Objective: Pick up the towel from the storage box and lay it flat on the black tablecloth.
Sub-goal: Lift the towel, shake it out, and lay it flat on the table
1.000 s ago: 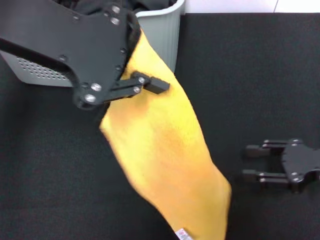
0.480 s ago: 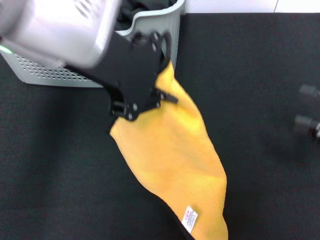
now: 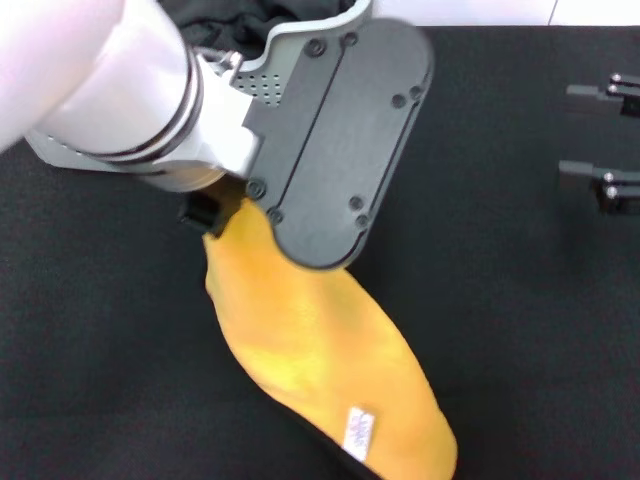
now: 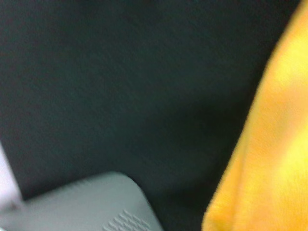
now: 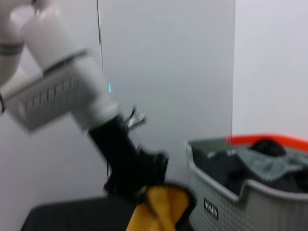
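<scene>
Your towel is out of the storage box, hanging from the left pincer clamped on its top corner, lower end trailing on the black tablecloth. You still must spread it flat and release; the right pincer, fingers apart, waits well off to the right.

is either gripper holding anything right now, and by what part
The left gripper holds the towel by its top end, the rest trailing down onto the tablecloth. The right gripper, off to the side, holds nothing.
</scene>
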